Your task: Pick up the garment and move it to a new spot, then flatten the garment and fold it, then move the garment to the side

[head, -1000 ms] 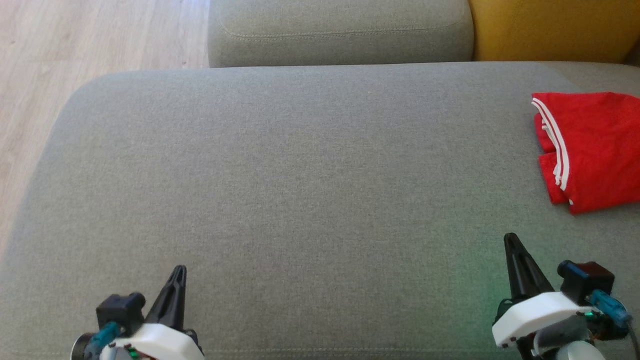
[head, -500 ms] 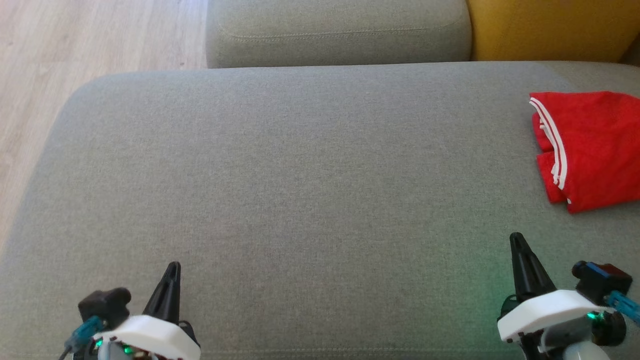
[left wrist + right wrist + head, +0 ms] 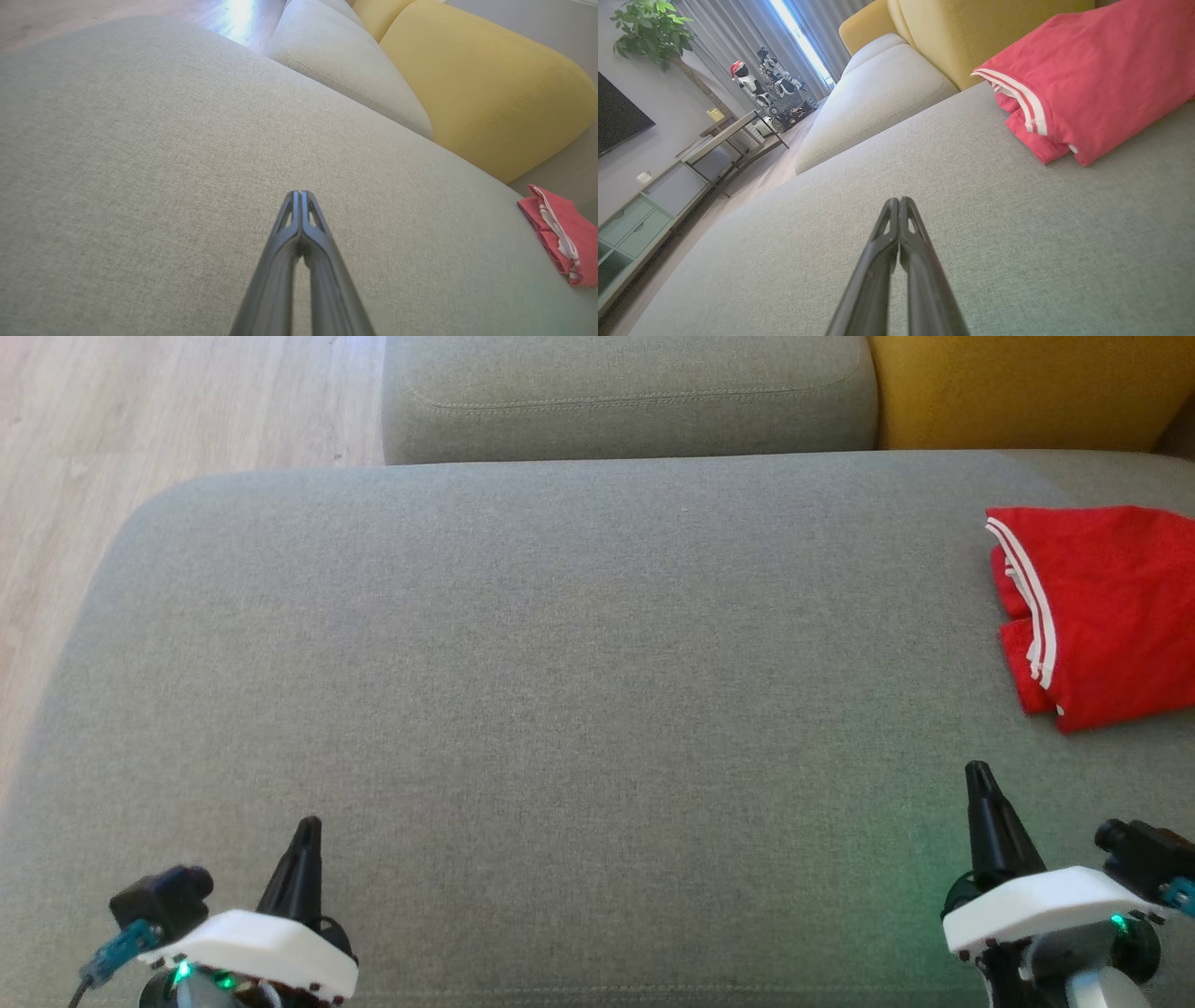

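— Garment [image 3: 1097, 616]: where now?
— Lies on grey seat cushion [image 3: 560, 663], at far right side in head view, partly cut off by picture edge. Red, with white stripes along one hem. Folded in several layers, as it seems; how many, cannot tell from this angle.
— Touched by any gripper?
— No. Well apart from left gripper [image 3: 306, 823]. Nearer to right gripper [image 3: 977, 768], but with bare cushion between.
— Left pincer: state?
— Pressed together, dark fingers tip to tip in left wrist view, nothing clamped. Sits at lower left of head view, pointing up across cushion.
— And right pincer?
— Also together, holding nothing. Sits at lower right of head view, below garment. In right wrist view, garment up and to right of fingertips, bulging, with striped hem turned toward camera.
— Behind seat?
— Grey back cushion [image 3: 625, 392], and beside it yellow cushion [image 3: 1018, 392], just behind garment. Pale wooden floor [image 3: 140, 420] at left.
— Anything else on fabric?
— Faint green glow [image 3: 920, 859] on cushion, near right gripper.
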Tool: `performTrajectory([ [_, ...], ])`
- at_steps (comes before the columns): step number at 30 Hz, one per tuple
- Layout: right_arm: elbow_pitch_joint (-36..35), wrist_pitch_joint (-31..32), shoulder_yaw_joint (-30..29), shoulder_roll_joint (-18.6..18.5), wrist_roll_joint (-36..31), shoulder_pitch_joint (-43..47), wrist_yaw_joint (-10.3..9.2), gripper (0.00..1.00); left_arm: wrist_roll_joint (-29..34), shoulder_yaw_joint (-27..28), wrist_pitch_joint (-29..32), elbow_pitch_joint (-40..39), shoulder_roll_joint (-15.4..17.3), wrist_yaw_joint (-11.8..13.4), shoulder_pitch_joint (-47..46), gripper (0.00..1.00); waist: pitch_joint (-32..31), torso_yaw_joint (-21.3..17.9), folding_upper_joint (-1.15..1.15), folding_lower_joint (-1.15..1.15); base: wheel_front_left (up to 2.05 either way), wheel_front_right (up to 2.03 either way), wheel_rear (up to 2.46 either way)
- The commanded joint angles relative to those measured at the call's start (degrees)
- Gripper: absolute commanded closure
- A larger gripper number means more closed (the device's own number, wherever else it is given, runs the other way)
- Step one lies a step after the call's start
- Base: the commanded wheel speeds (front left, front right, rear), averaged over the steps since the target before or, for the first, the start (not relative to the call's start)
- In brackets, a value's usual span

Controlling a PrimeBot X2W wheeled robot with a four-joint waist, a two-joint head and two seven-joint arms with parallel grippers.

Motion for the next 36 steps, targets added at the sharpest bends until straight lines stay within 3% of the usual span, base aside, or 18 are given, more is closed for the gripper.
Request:
performTrajectory([
  [1,-1.49,0.39,-0.27,-0.48,2.3,-2.81,0.06,1.0,-1.79,1.79,0.42,-1.57,0.38,-0.45,-3.34,1.0,-0.01,-0.03,0.0,0.0,0.0,0.0,0.0],
  [36,0.13,2.38,-1.83,-0.65,25.4,-5.08,0.11,1.0,-21.15,8.27,5.91,-1.5,-2.83,-3.45,-5.45,1.0,-0.12,-0.54,0.0,0.0,0.0,0.0,0.0],
])
